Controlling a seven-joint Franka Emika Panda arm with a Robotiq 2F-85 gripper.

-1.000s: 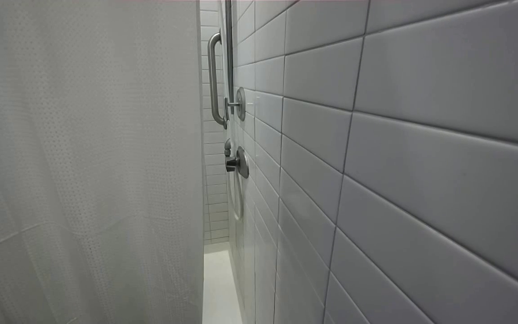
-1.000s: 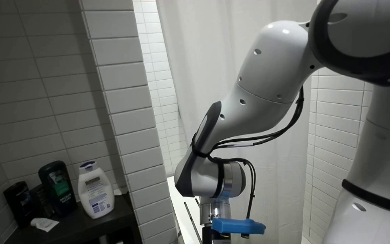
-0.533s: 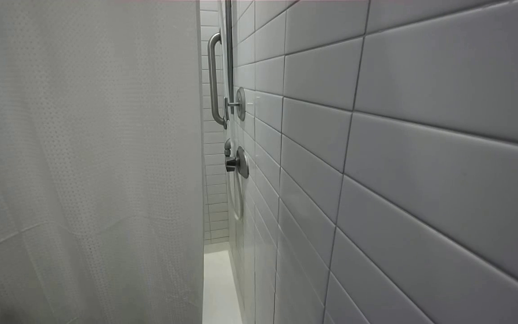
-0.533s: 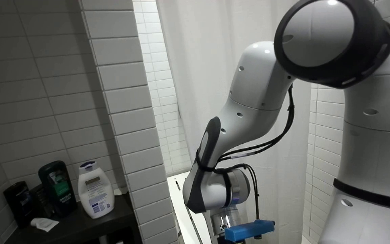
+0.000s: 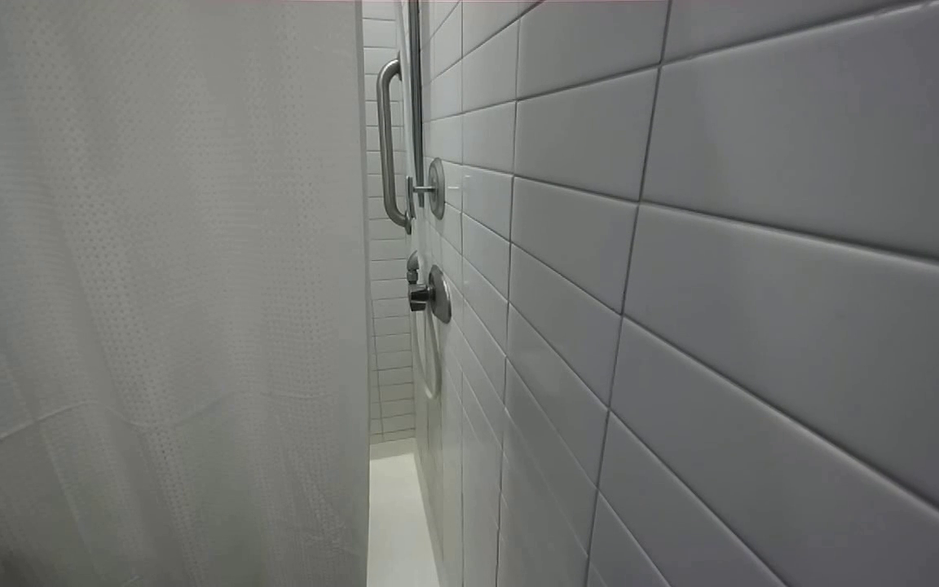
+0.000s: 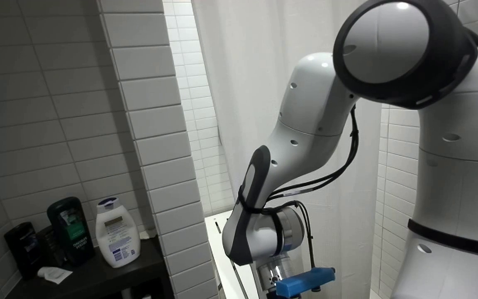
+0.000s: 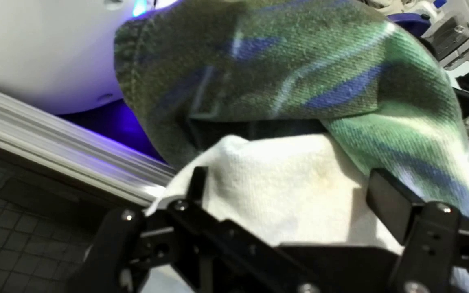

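End effector [image 7: 289,183] spread wide, gripping nothing; white cloth [image 7: 295,199] bunched across the gap, contact unclear. Spread presumably suits that fold's bulk. Green patterned cloth [image 7: 348,81] bulges just beyond; silver rail [image 7: 67,140] at left. In an exterior view, shower curtain [image 6: 247,54] behind arm [image 6: 305,120], likely limiting swing; white bottle [image 6: 116,236] on dark shelf [image 6: 151,252], left.

Walls [image 5: 730,277] white tile; pale curtain [image 5: 152,244] hangs, metal grab bar [image 5: 386,147] beyond. Floor [image 7: 10,244] dark tile; shelf [image 6: 98,277] sits in shade.
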